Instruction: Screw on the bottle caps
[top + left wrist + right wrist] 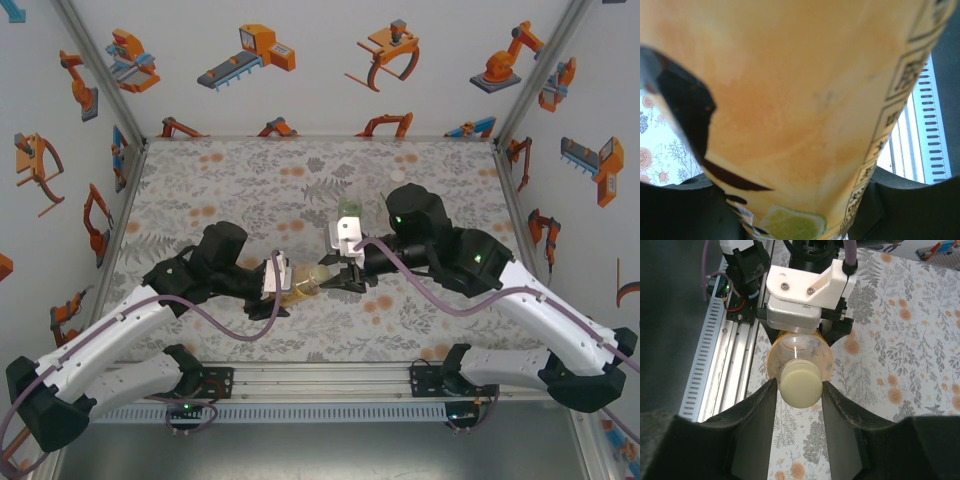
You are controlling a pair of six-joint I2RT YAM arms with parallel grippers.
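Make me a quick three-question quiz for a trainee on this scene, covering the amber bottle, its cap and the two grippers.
1. Which gripper holds the amber bottle?
2. Between the fingers of the right gripper sits: A a cap, B a spoon, C a sponge.
3. True or false: the amber bottle stands upright on the table.

Key: 1 the left gripper; 2 A; 3 false, it is held on its side.
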